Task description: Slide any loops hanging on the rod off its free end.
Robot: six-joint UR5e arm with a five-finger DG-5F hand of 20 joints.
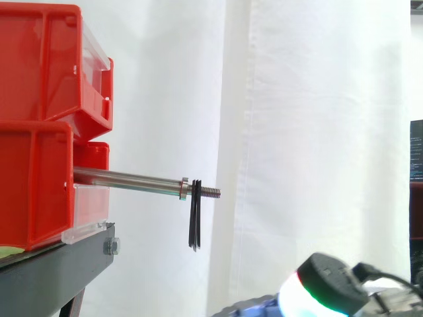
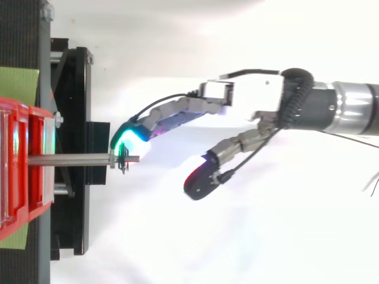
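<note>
Hand (image 2: 249, 94) released: fingers straight, grasping nothing. Black loops (image 1: 194, 218) hung on rod (image 1: 125, 179) beside threaded free end, outboard of washer (image 1: 184, 189), above hand level, ahead of green-lit fingertip (image 2: 131, 135), apart from it.

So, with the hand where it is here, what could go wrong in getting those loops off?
The black loops hang on the threaded tip of the rod, so they may snag on the threads rather than slide. In the side view the hand sits well below the rod; a sweep from there may miss them.
</note>
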